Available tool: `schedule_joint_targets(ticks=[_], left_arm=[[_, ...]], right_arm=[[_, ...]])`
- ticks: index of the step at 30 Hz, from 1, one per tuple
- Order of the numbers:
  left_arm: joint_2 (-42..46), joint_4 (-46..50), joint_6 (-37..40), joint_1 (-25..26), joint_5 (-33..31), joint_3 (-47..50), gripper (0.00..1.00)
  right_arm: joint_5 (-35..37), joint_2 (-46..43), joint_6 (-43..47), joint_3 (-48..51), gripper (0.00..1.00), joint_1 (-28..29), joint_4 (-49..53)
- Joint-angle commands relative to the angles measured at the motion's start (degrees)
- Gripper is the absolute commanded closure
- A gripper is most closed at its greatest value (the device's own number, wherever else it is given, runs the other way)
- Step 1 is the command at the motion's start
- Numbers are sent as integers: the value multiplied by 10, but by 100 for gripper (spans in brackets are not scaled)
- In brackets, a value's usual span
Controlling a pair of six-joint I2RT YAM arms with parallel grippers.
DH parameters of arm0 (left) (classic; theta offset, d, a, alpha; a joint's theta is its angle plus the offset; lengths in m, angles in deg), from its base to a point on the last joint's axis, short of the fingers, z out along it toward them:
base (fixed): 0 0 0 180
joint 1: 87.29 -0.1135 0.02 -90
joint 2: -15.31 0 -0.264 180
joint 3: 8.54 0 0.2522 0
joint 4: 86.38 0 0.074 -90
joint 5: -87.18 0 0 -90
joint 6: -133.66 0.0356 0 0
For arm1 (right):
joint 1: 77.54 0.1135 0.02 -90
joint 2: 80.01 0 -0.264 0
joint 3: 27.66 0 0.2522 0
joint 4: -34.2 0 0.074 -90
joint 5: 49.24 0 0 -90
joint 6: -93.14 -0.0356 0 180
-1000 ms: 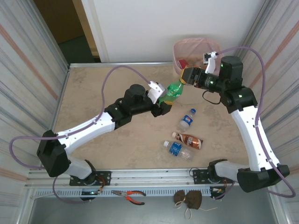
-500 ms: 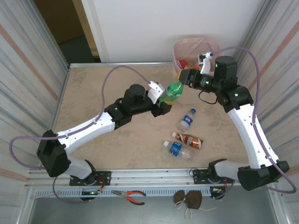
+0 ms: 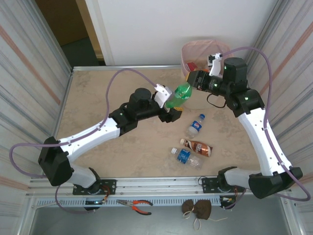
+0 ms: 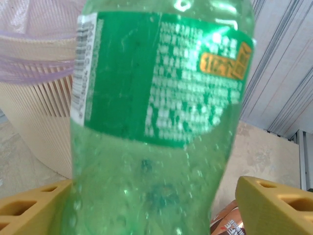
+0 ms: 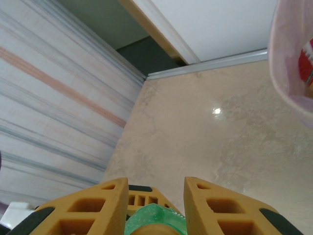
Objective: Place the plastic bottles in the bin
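**Surface and room.** We find a beige, marbled worktop (image 3: pixel 98 103) shut in by ribbed grey panels (image 3: pixel 29 73) on either side. A white wall (image 3: pixel 171 24) closes the far end, with a dark doorway (image 3: pixel 68 29) at the far left. The right wrist view shows a spot of glare on the glossy surface.

**Hands.** The left hand (image 3: pixel 172 104) (image 4: pixel 154 196) has its jaws spread around the lower body of the green bottle (image 3: pixel 182 94) (image 4: pixel 156 122) (image 5: pixel 154 219). In its wrist view one yellow finger (image 4: pixel 29 205) sits close against the bottle, though we cannot tell whether it touches. The other finger (image 4: pixel 274 200) stands clear of it. The right hand (image 3: pixel 192 82) (image 5: pixel 154 188) is clamped on the cap end of the same bottle. The bottle hangs tilted in the air between the two hands.

**Task items.** The bin (image 3: pixel 215 49) (image 4: pixel 39 122), lined with a pink bag (image 5: pixel 293 73), stands just beyond the right hand. A red item (image 3: pixel 192 66) lies inside it. Three more bottles lie on the worktop on the near side of both hands:
- a clear bottle with a blue label (image 3: pixel 195 125), nearest the hands;
- a brown bottle (image 3: pixel 196 147);
- a second blue-labelled bottle (image 3: pixel 186 157) just beside the brown one.

**Surroundings.** Red-handled pliers (image 3: pixel 136 204) and brown pouches (image 3: pixel 197 209) lie on the front ledge by the arm bases, well apart from both hands. Purple cables (image 3: pixel 122 73) loop over each arm.
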Motion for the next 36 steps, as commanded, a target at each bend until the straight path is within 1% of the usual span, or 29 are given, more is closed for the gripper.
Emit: schedule_joint_targets(ticks=[1, 5, 10, 19, 22, 25, 28, 29, 31, 36], left_arm=[[42, -31, -4, -7, -3, 15, 15], [64, -30, -4, -10, -13, 30, 15], [84, -28, -5, -15, -20, 48, 14], [97, -24, -6, -24, -26, 61, 14], [94, -23, -6, -30, -26, 60, 14], [90, -22, -6, -37, -22, 59, 14], [85, -21, -9, -44, -19, 57, 14], [84, -23, -11, -46, -18, 57, 14], [78, -25, -14, -50, -14, 56, 14], [62, -22, -18, -53, -6, 46, 14]], right_arm=[[34, 6, 35, -43, 78, -18, -1], [48, 22, 63, -79, 78, -53, 0], [89, 42, 129, -130, 79, -92, -18], [139, 97, 295, -158, 81, -134, -140], [138, 122, 348, -156, 82, -147, -184], [117, 149, 405, -149, 83, -159, -219], [87, 164, 487, -112, 85, -163, -282], [87, 169, 511, -95, 85, -165, -310], [80, 189, 534, -85, 86, -173, -334], [47, 237, 543, -68, 85, -196, -387]])
